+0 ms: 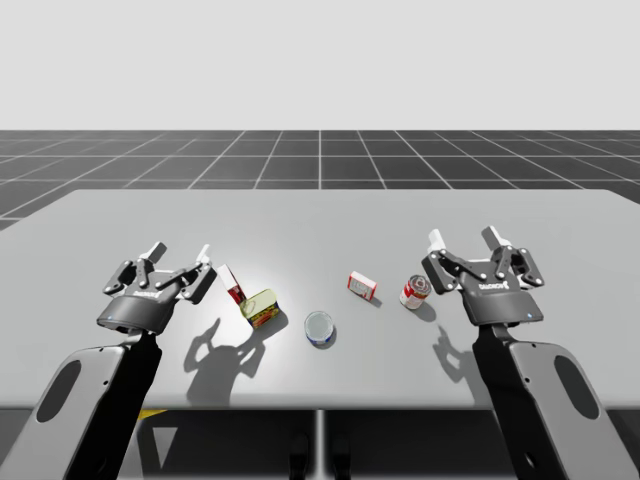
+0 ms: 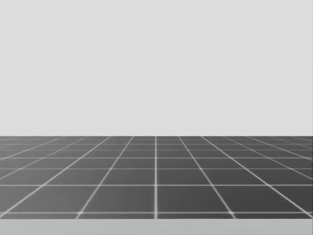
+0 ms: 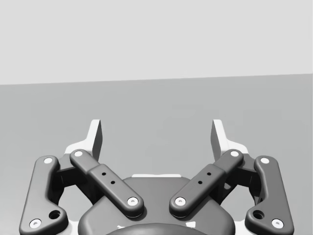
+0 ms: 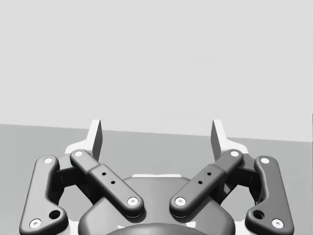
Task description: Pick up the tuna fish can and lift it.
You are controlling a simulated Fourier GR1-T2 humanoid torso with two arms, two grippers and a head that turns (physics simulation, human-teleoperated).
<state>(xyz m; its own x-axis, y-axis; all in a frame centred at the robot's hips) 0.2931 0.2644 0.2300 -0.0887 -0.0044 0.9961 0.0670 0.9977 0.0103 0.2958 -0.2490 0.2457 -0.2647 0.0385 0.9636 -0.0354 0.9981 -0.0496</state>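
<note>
- The tuna fish can (image 1: pixel 319 327), low and round with a blue wall and a silvery lid, lies flat near the table's (image 1: pixel 320 225) front edge, about midway between my two arms.
- My left gripper (image 1: pixel 180 252) hangs well apart from it with its fingers spread and nothing between them; the left wrist view shows the same gap (image 3: pixel 156 129).
- My right gripper (image 1: pixel 464 237) is likewise spread and empty, confirmed by its own wrist view (image 4: pixel 156 132).
- The step in hand is the reach. I judge a descent from above to be best, since things stand between each gripper and the can.
- The yellow-green tin (image 1: pixel 262 307) sits near the can's left side with a tilted red-and-white box (image 1: pixel 232 285) against it — so keep the fingers off that flank.
- A small red-and-white box (image 1: pixel 362 286) and a red-and-white can (image 1: pixel 415 292) stand toward my right gripper.
- The cans look sealed — their contents are hidden.
</note>
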